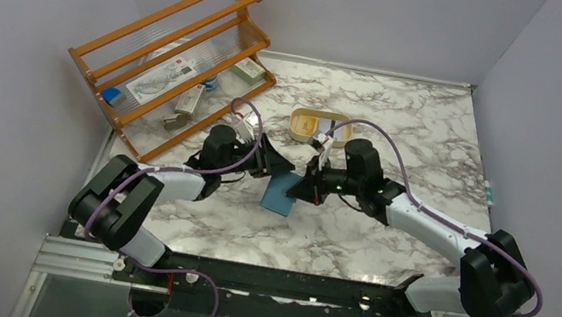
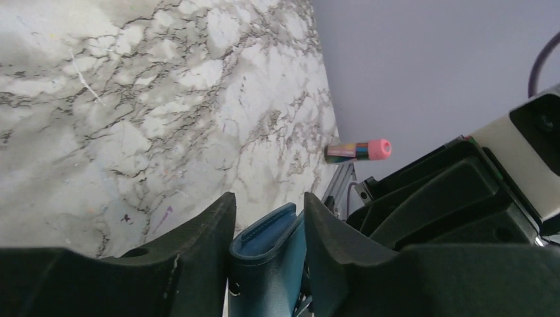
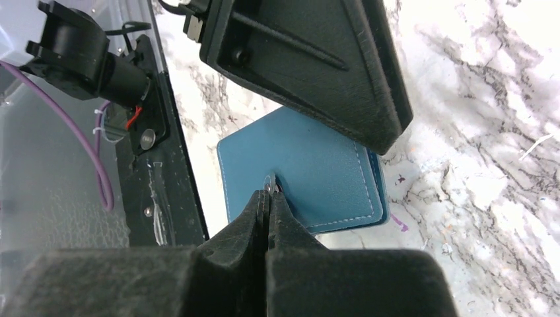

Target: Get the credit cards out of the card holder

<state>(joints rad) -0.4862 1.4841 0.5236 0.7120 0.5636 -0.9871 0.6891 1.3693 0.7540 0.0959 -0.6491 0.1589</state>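
Teal-blue stitched folding card holder point(image 3: 317, 165) at mid-table, between both arms over the white marble-patterned table point(image 1: 403, 127). Long axis roughly near-to-far in the top view, slightly slanted, near end free.

Left gripper point(image 1: 270, 163) at the far-left end, closing across the thickness: in the left wrist view, folded edge still loose between the two black fingers point(image 2: 198, 251). Right gripper point(image 3: 269, 195) at the opposite, right-hand side, fingers pressed together to a hairline, tips right at the small metal snap stud on the cover. Whether a tab sits between them: cannot tell.

Holder seemingly folded shut. No credit cards visible in any view, presumably inside.

Judged step: opening the flap. Key relation: snap side facing the right gripper, other end about to be anchored by the left. Likely pull therefore away from the left gripper, rightward and up. Neither arm nearer, both at the holder.

Risk, as a guess: holder slipping out of the left clamp once closed, or swivelling in it, rather than unsnapping.

Cream rounded tray point(image 1: 319, 124) just beyond the right gripper, apart from the holder.
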